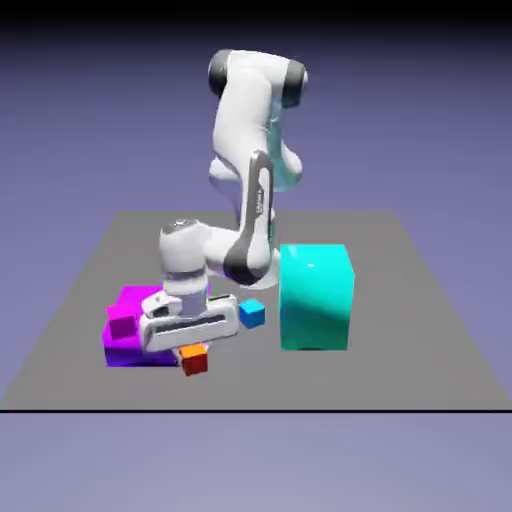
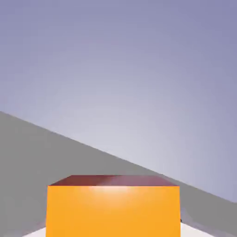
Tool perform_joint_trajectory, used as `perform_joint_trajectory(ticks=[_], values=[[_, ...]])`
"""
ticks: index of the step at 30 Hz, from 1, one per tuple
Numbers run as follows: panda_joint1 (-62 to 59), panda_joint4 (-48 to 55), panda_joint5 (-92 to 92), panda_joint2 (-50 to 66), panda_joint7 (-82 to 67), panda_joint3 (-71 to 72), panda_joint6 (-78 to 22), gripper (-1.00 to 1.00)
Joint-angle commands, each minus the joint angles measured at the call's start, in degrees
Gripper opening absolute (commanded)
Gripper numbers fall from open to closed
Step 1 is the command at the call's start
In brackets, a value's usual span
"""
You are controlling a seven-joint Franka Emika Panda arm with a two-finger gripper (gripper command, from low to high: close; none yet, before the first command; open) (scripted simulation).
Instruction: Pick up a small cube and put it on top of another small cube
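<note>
The tiny orange-red cube (image 1: 194, 359) is held up above the table near its front edge, right under my hand. My gripper (image 1: 192, 352) is down over it and shut on it. In the hand view the orange cube (image 2: 113, 208) fills the bottom middle and hides both fingertips. The tiny blue cube (image 1: 252, 313) rests on the table a little farther back and toward the exterior view's right, apart from the hand.
A big cyan block (image 1: 315, 297) stands to the right of the blue cube. A magenta and purple block (image 1: 128, 325) lies to the left, partly behind my hand. The grey table (image 1: 420, 330) ends just in front of the orange cube.
</note>
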Motion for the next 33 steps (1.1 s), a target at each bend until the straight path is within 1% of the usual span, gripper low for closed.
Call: perform_joint_trajectory(ticks=[1, 33], values=[[2.1, -0.7, 2.5, -0.9, 0.7, -1.2, 1.5, -1.0], [68.4, -23.0, 82.2, -30.8, 22.3, -40.0, 46.3, -1.0]])
